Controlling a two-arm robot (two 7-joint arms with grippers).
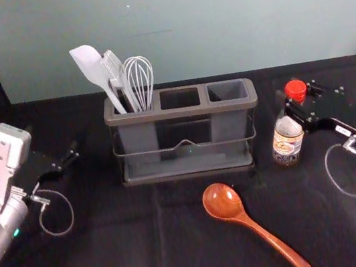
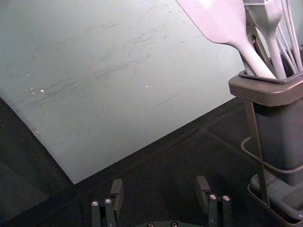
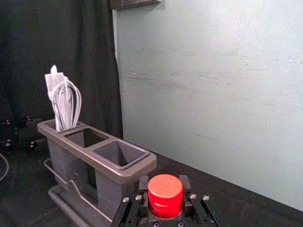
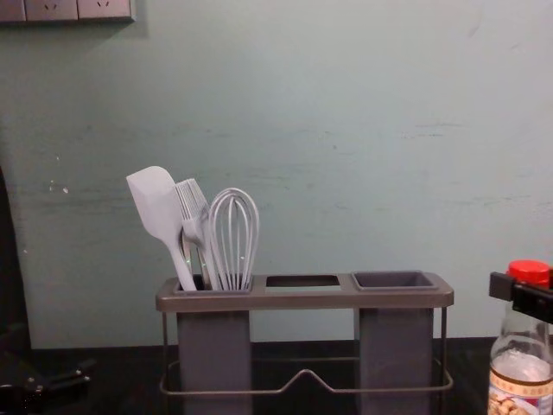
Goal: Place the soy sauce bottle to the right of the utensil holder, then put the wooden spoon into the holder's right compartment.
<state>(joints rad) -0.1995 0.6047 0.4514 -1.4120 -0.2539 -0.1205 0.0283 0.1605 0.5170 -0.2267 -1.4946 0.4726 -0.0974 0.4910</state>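
A soy sauce bottle [image 1: 288,138] with a red cap [image 4: 529,271] stands upright just to the right of a grey utensil holder [image 1: 181,112]. The right tool [image 3: 164,185], to the right of the holder, is pinching the bottle at its top, one finger on either side of the cap. Whether the bottle's full weight is on the worktop [image 1: 115,252] is hard to tell. In front of the holder, right of its middle, is the round bowl of a wooden spoon [image 1: 222,201]; its handle slants away from the holder, towards the robot and to the right. The holder's right compartment [image 1: 227,90] is empty, while its left one carries a spatula [image 1: 92,64], a brush [image 4: 192,203] and a whisk [image 4: 235,233]. To the left of the holder, the left tool [image 2: 160,195] waits idle with its fingers spread. The step in hand appears to be placing the bottle, which looks almost done. The next move calls for making sure the base is settled, opening the right tool and backing off without tipping the bottle, then lifting the spoon for the right compartment.
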